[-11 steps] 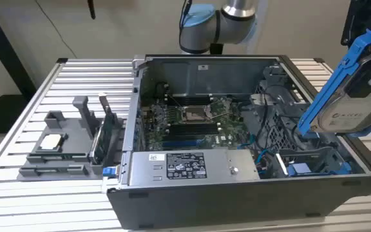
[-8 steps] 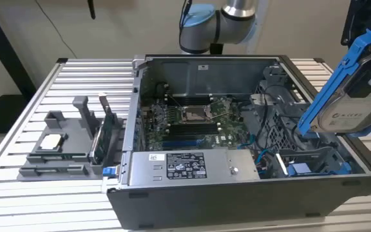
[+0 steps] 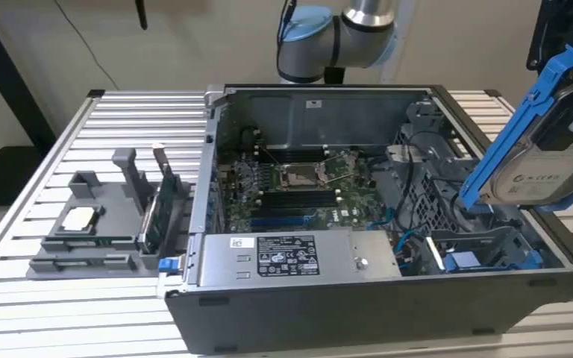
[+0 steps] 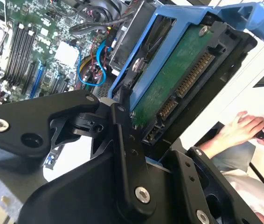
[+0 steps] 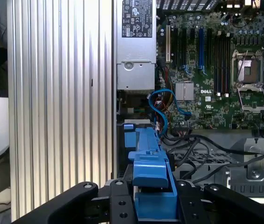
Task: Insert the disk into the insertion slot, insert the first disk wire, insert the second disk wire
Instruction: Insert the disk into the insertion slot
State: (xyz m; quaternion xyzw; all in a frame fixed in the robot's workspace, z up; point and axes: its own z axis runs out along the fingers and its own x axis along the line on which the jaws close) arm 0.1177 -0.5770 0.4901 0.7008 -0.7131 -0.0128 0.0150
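Observation:
My gripper (image 3: 565, 45) is shut on the disk (image 3: 550, 168), a silver-grey drive with a white label in a blue carrier (image 3: 525, 127). The disk hangs tilted above the exterior view's right side of the open computer case. Below it, in the case's near corner on that side, lies the insertion slot (image 3: 486, 250), a dark-grey bay with upright walls. In the first wrist view the blue carrier (image 5: 150, 170) sits between my black fingers (image 5: 118, 203). The second wrist view shows the disk's green circuit board (image 4: 178, 79) and its connectors. Blue cables (image 5: 162, 105) loop beside the bay.
The case stands on a slatted metal table (image 3: 117, 119). Inside are a grey power-supply box (image 3: 286, 257) and a green motherboard (image 3: 297, 186). A grey fixture (image 3: 102, 224) with parts stands at the exterior view's left. A person's hands (image 4: 248, 126) are near the table.

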